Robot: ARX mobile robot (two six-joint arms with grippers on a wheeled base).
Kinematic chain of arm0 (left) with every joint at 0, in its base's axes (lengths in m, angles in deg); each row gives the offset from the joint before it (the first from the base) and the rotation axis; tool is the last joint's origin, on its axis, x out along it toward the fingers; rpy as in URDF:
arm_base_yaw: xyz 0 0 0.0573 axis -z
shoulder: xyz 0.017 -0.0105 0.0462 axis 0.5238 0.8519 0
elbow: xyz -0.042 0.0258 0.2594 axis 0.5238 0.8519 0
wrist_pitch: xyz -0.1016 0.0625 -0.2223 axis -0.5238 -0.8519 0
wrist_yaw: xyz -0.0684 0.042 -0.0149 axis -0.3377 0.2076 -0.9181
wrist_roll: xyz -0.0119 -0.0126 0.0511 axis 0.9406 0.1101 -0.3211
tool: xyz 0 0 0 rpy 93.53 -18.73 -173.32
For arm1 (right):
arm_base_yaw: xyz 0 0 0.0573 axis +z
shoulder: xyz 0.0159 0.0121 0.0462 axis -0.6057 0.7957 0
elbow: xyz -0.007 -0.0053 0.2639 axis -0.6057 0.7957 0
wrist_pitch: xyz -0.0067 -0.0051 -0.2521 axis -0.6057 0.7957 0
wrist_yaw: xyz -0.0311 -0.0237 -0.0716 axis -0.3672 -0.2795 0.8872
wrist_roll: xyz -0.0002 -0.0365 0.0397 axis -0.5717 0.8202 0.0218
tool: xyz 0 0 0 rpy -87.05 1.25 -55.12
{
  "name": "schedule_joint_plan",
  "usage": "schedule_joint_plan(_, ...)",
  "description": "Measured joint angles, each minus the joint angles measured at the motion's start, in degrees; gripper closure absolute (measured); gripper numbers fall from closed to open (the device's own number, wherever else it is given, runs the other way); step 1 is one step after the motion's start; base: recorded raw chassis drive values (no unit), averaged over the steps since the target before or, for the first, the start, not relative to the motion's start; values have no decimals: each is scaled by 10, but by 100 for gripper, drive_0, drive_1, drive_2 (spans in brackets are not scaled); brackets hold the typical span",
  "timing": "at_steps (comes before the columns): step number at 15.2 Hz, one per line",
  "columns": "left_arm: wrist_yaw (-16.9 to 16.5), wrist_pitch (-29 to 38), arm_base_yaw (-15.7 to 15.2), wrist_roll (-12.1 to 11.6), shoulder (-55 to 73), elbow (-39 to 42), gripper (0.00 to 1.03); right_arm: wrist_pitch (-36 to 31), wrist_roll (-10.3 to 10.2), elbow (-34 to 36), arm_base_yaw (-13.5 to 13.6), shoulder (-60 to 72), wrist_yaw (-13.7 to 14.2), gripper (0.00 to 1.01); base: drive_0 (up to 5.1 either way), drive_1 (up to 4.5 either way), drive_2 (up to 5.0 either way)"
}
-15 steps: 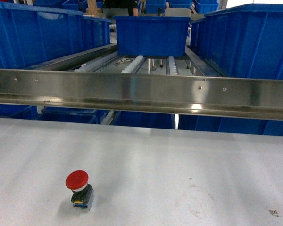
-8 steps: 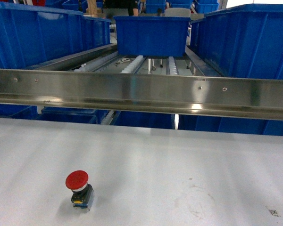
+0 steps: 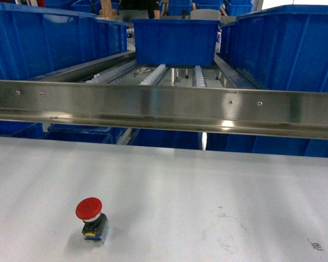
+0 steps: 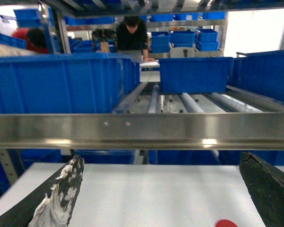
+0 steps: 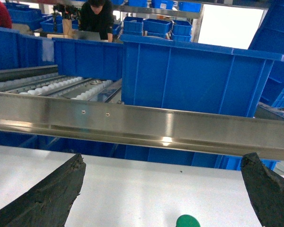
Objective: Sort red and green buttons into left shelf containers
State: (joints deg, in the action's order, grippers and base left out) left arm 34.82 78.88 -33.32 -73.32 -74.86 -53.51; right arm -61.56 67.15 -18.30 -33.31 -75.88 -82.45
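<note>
The red button [image 3: 89, 210] stands upright on the white table [image 3: 208, 185], front left in the head view, apart from both grippers. Its red cap [image 4: 226, 223] peeks in at the bottom edge of the left wrist view, below and right of my open left gripper [image 4: 161, 158]. A green button cap [image 5: 188, 221] shows at the bottom of the right wrist view, low between the fingers of my open right gripper [image 5: 164, 158], which hold nothing. The steel shelf rail [image 3: 164, 106] runs across behind the table. Blue containers [image 3: 44, 38] sit on the shelf's left side.
More blue bins stand at the shelf's middle back [image 3: 175, 41] and right [image 3: 290, 49], with white roller tracks [image 3: 153, 73] between them. Lower bins [image 3: 164, 139] show under the rail. A person in black [image 4: 131, 33] stands far behind the shelf.
</note>
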Motion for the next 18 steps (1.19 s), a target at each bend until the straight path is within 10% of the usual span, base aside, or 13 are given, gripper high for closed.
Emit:
schedule_joint_plan(2, -6, 194, -8, -39, 188, -1, 5, -179, 31, -6, -7, 212, 7, 3, 0, 0, 0)
schedule_joint_plan(4, -4, 268, 62, -58, 416, -45, 5, -238, 40, -65, -38, 397, -31, 3, 0, 0, 0)
schedule_joint_plan(10, 40, 240, 178, -27, 762, -234, 5, -192, 45, -223, -121, 728, -107, 3, 0, 0, 0)
schedule_joint_plan(18, 64, 251, 185, -8, 810, -263, 5, -185, 55, -292, -150, 834, -104, 3, 0, 0, 0)
